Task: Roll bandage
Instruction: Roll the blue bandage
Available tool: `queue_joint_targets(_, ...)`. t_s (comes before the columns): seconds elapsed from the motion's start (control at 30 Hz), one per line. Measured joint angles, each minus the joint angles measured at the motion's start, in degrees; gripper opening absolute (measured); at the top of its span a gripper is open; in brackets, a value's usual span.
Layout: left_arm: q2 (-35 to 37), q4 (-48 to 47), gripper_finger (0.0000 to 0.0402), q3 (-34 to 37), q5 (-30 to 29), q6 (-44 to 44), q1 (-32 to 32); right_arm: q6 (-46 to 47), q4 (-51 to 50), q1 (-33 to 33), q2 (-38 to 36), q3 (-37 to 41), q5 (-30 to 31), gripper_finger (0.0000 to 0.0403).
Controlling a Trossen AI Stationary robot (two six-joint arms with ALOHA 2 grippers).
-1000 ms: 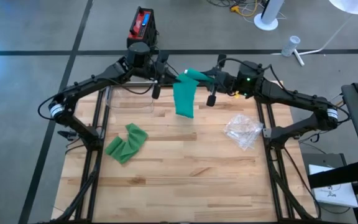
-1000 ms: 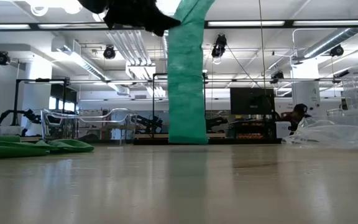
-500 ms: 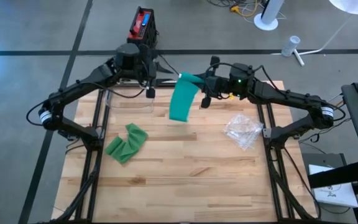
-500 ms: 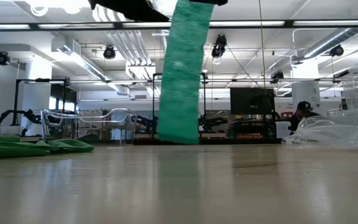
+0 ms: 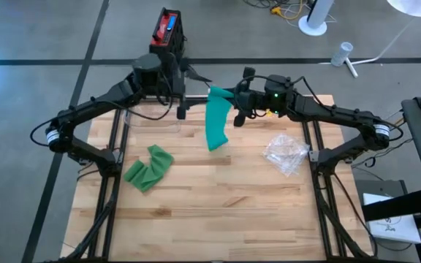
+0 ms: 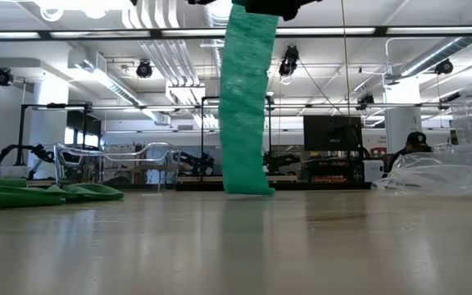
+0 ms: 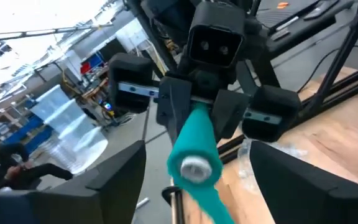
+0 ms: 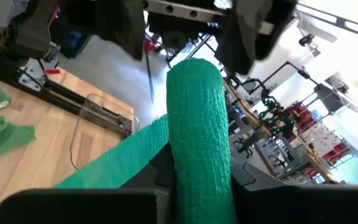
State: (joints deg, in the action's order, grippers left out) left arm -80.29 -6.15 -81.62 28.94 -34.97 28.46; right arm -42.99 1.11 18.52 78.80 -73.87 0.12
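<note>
R gripper (image 5: 234, 100) fingers are clamped on the green bandage roll (image 8: 199, 140), its loose strip (image 5: 215, 124) hanging to the wooden table (image 5: 218, 197). L gripper (image 5: 181, 96), fingers spread wide w/ nothing held, faces it just beside. 1 more bandage (image 5: 148, 167) lies crumpled near table's L edge.

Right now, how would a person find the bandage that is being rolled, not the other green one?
Look at the far edge of the wooden table, between the two arms. The right gripper holds a green roll in the air, its strip hanging to the tabletop. The other green bandage lies crumpled flat.
</note>
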Motion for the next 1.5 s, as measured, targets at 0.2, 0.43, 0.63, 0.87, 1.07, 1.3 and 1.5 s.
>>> queue_joint_targets(0.2, -2.1, 0.0, 0.0279, -0.3, -1.9, 3.2, -0.2, -0.9, 0.2, 0.0, 0.6, 0.0, -0.3, 0.0057)
queue_joint_targets(0.43, -3.4, -0.1, 0.0240, -0.5, -2.0, 3.8, -0.1, -0.9, 0.0, 0.0, 1.0, 0.0, -0.7, 0.0052)
queue_joint_targets(0.63, -3.5, -0.5, 0.0179, -0.5, -1.8, 2.9, -0.1, -0.5, -0.4, 0.0, 1.0, 0.0, -0.7, 0.0055)
queue_joint_targets(0.87, -3.5, -0.4, 0.0075, -0.5, -1.5, 2.1, -0.1, 2.1, -0.5, 0.0, 1.0, 0.0, -0.7, 0.0076)
queue_joint_targets(1.07, -2.5, -0.5, 0.0011, -0.5, -1.3, 2.6, 0.4, 10.7, -1.6, 0.4, -1.6, 0.1, -4.7, 0.0120)
queue_joint_targets(1.3, -0.8, -0.7, 0.0036, -0.5, -0.8, 3.2, 0.6, 13.7, -2.7, 1.8, -6.2, 2.3, -9.2, 0.0182)
queue_joint_targets(1.5, -0.4, 0.4, 0.0020, -0.5, 2.1, 6.2, 0.7, 13.6, 0.0, 1.9, -7.3, 3.8, -7.9, 0.0193)
